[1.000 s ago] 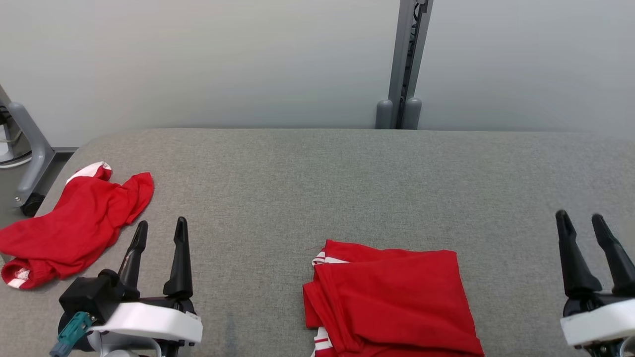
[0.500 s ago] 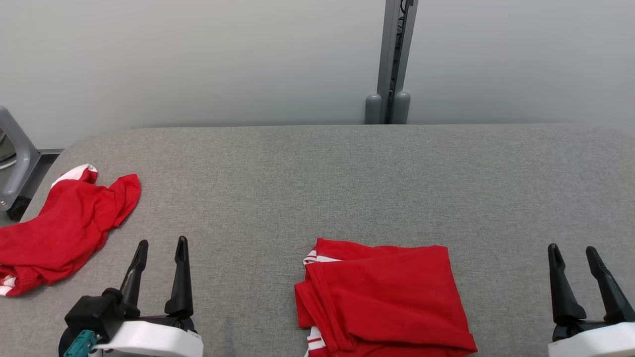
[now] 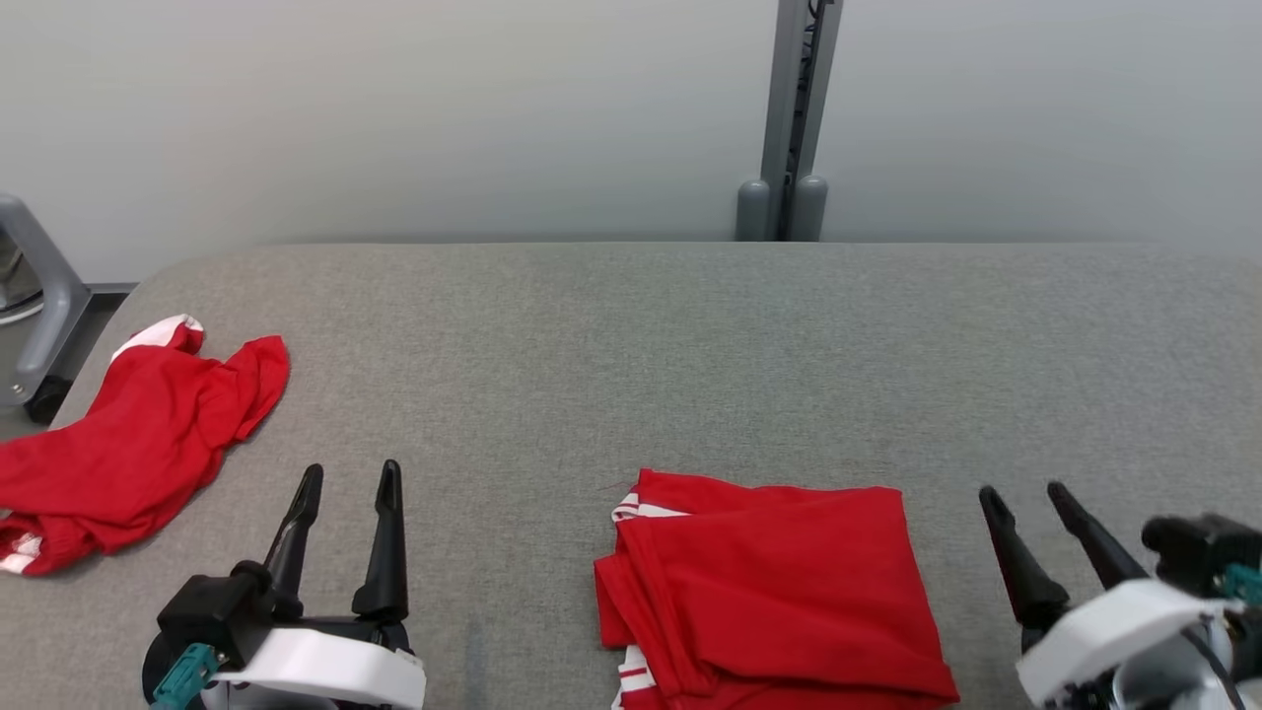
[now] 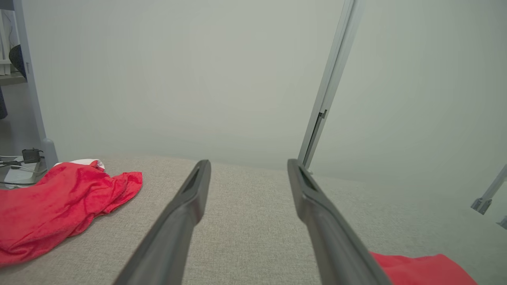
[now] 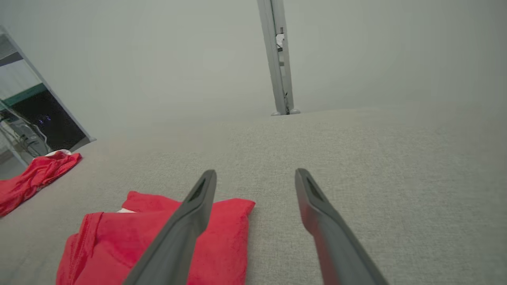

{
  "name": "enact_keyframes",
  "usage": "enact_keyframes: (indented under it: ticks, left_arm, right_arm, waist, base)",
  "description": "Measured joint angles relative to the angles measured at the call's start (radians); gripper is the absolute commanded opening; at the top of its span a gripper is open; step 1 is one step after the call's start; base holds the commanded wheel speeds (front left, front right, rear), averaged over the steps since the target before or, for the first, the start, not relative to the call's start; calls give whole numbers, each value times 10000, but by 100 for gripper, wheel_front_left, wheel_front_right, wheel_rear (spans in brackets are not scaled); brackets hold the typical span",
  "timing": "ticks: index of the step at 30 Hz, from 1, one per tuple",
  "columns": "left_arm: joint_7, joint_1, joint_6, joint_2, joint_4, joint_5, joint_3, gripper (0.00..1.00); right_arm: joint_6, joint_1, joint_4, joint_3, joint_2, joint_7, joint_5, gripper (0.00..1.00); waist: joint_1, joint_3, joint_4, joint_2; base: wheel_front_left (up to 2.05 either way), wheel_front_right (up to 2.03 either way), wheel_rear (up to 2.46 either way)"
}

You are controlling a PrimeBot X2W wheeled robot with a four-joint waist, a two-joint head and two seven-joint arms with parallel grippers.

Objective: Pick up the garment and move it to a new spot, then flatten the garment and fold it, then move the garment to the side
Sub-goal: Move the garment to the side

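— Surface and background?
— Grey fabric-covered table (image 3: 690, 335) against a plain pale wall (image 3: 394, 118). One grey post (image 3: 794, 118) stands behind the far edge, upper centre-right of the head view.

— Anything cut off or unclear?
— Folded red garment (image 3: 779, 592) lies at bottom centre of the head view, with white-striped trim at its left side. Its near edge runs off the bottom of the frame. Crumpled red garment (image 3: 138, 444) sits at the table's left edge, cropped by the frame at lower left; whether it overhangs cannot be told. Grey frame (image 3: 59, 286) beyond the left corner is partly out of shot.

— Grippers?
— Left gripper (image 3: 352, 468), lower left, has its fingers apart and holds nothing. It is over bare table between the two garments. Right gripper (image 3: 1021, 489), lower right, is likewise spread and empty, angled toward the upper left, just beside the folded red garment's right edge. In the right wrist view one of its fingers (image 5: 190, 221) overlaps the cloth; it is not touching it.

— Room to move?
— Far half and right side of the table show bare fabric up to the rounded edges.
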State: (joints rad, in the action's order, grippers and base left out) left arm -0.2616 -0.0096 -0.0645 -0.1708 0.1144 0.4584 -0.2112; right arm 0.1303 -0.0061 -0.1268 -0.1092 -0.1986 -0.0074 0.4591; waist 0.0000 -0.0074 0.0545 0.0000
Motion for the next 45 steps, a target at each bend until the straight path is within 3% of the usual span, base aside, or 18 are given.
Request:
enact_keyframes:
  ticks: [12, 20, 23, 24, 25, 26, 27, 37, 45]
  left_arm:
    - [2, -660, 255, 165, 295, -23, -303, 100]
    - [2, -792, 299, 238, 479, -21, -347, 100]
    - [2, -872, 345, 247, 500, -19, -336, 100]
    - [2, -886, 359, 251, 508, -19, -330, 100]
    - [2, -889, 359, 249, 525, -19, -316, 100]
    - [0, -889, 359, 249, 537, -21, -307, 100]
    - [0, -890, 360, 249, 545, -21, -295, 100]
    - [0, -1046, 481, 284, 510, -171, -483, 100]
    - [-13, -1900, 732, 349, 113, -328, -830, 100]
  right_arm:
    - [0, -2149, -3210, 531, 920, 3237, -274, 100]
    - [2, -2488, -4380, 1503, 1241, 5039, -21, 100]
    - [2, -2545, -4378, 1609, 1283, 5212, -67, 100]
    - [2, -2568, -4364, 1615, 1302, 5212, -63, 81]
    - [2, -2586, -4345, 1609, 1325, 5198, -50, 40]
    - [2, -2601, -4322, 1590, 1348, 5158, -36, 12]
    - [2, -2609, -4303, 1572, 1354, 5108, -15, 0]
    - [2, -2951, -3804, 1030, 1384, 4472, 54, 0]
    - [2, -4640, -3202, 426, 466, 4255, 81, 0]
  waist:
    - [0, 473, 953, 0]
    - [0, 698, 1546, 0]
    - [0, 788, 1628, 0]
    - [0, 806, 1639, 0]
    - [0, 808, 1635, 0]
    - [0, 807, 1623, 0]
    - [0, 804, 1605, 0]
    - [0, 870, 1141, 0]
    - [0, 1791, 711, 0]
  base:
    - [0, 0, 0]
    - [0, 0, 0]
    - [0, 0, 0]
    - [0, 0, 0]
    - [0, 0, 0]
    - [0, 0, 0]
    - [0, 0, 0]
    - [0, 0, 0]
    - [0, 0, 0]
